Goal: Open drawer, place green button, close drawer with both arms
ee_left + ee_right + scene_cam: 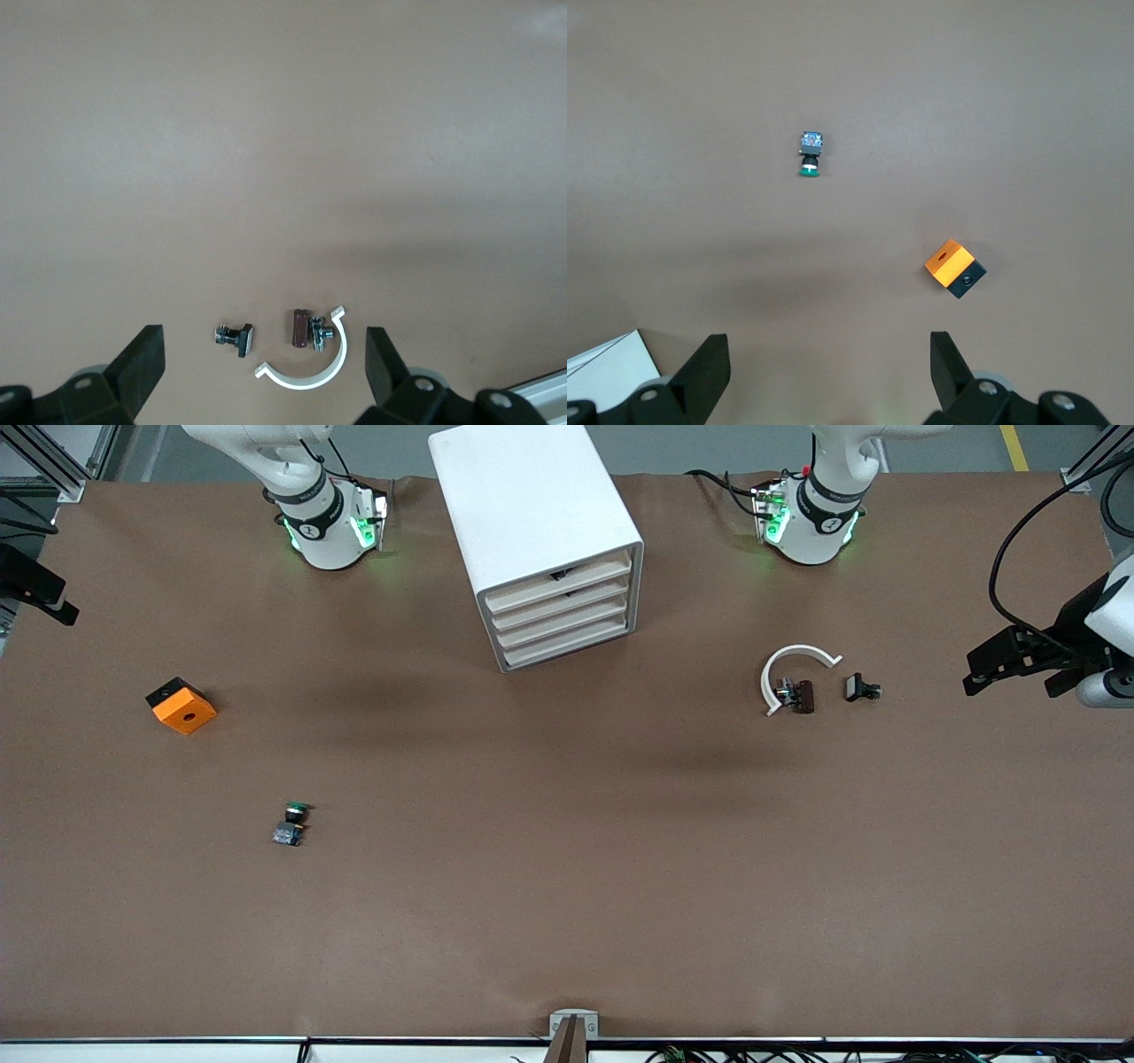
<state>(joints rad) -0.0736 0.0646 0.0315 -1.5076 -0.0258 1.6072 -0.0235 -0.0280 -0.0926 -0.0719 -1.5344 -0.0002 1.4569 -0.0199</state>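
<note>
Fingers (142,367) of the left gripper (1010,664) stand spread wide and hold nothing, hanging over the left arm's end of the counter (567,886) near a white curved band (795,669) and small black clip pieces (861,688); the right gripper (828,376) is likewise released and empty, over the right arm's end, and the left arm is moving while the right waits. All four drawers of the white cabinet (532,505) look shut, the drawer (563,591) at the top among them. The button (291,824) lies on its side on the counter, nearer the front camera than the orange cube (182,706) and well apart from the cabinet. Its long axis runs roughly toward and away from the front camera, green cap toward the robots' bases, grey-blue block base toward the camera. It is probably light, rigid plastic that could roll or skid when nudged, so pinching across the flat-sided block base, or the black barrel, looks safer than the round cap.
</note>
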